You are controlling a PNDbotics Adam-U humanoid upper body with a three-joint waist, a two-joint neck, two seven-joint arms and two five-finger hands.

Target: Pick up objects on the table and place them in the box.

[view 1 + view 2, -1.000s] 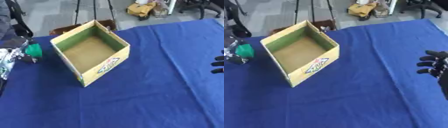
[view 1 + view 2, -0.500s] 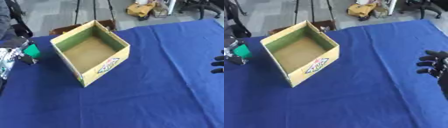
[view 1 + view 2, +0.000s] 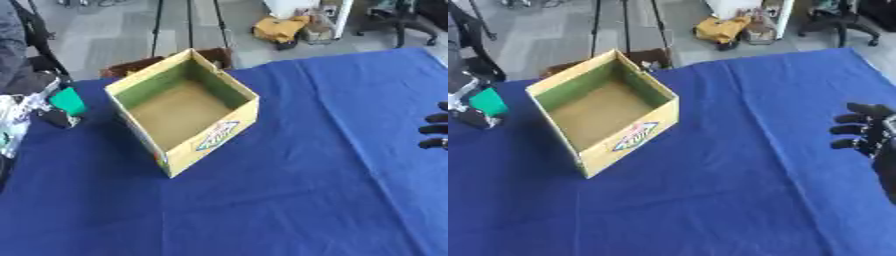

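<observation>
An open yellow cardboard box (image 3: 214, 137) with a green inner wall and a bare brown floor stands on the blue cloth, left of centre. At the far left edge my left hand (image 3: 54, 118) shows as dark fingers below a small green object (image 3: 67, 100) and seems curled round it, a short way from the box's left wall. The rest of that hand is partly cut off by the edge. My right hand (image 3: 866, 133) hovers at the right edge, far from the box, fingers spread and pointing left, holding nothing.
The blue cloth (image 3: 289, 200) covers the whole table. A white patterned thing (image 3: 14, 122) at the left edge is part of the left hand. Beyond the far edge are tripod legs (image 3: 188, 25), a yellow bag (image 3: 280, 28) and a chair (image 3: 398, 20) on the floor.
</observation>
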